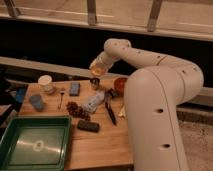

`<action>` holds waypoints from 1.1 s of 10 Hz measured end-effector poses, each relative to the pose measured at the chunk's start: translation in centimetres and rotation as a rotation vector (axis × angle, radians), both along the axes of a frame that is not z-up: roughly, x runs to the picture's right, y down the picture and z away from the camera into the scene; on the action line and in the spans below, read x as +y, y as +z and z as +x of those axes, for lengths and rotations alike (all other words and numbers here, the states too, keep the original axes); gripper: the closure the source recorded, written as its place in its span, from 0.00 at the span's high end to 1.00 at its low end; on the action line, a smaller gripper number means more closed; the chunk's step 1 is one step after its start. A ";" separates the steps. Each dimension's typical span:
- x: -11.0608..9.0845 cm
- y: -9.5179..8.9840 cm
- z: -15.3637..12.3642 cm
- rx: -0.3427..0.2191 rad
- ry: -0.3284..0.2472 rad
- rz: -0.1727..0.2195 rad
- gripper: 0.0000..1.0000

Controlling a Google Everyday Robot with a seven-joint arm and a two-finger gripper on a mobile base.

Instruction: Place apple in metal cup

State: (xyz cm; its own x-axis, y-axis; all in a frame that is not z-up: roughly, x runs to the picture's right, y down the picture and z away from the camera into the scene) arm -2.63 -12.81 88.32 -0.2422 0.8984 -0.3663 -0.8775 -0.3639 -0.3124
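I've got the end effector point(97, 69) up in the air over the far side of the pale wooden counter point(95, 145), hanging off the white arm point(150, 65) that arcs in from the right, and it is clamped shut on the small round yellow-orange apple point(96, 71), which shows glossy just under the wrist. Right below it, a short drop away, sits the small shiny steel cup point(94, 83) with its dark inside facing up; apple and cup are apart, not touching. It's crowded around that cup: a blue-grey rectangular block point(74, 88) just to its left, a pale plastic bottle lying on its side point(93, 101) just in front of it, and a reddish-orange bowl point(120, 85) off to its right, partly hidden behind the arm's big white body. Further left I see a white paper cup point(45, 82) standing upright, a thin metal spoon point(60, 99), and a blue-grey cup point(36, 102) near the counter's left edge. Nearer me, a cluster of dark red grapes point(76, 109), a long black-handled utensil point(110, 112) lying beside the bottle, and a dark flat packet point(88, 126). The green rectangular plastic tray point(11, 131) fills the near left corner, well apart from the cup. Nothing sits between the apple and the cup's mouth.
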 end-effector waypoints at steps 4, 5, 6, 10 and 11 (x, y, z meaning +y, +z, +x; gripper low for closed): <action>0.0 0.2 0.2 -0.014 0.025 -0.007 0.00; 0.1 0.5 0.4 -0.025 0.041 -0.011 0.00; 0.0 0.8 0.5 -0.034 0.049 -0.012 0.00; 0.3 2.5 -0.1 -0.049 0.061 -0.029 0.00; 0.5 3.1 -0.5 -0.045 0.053 -0.037 0.00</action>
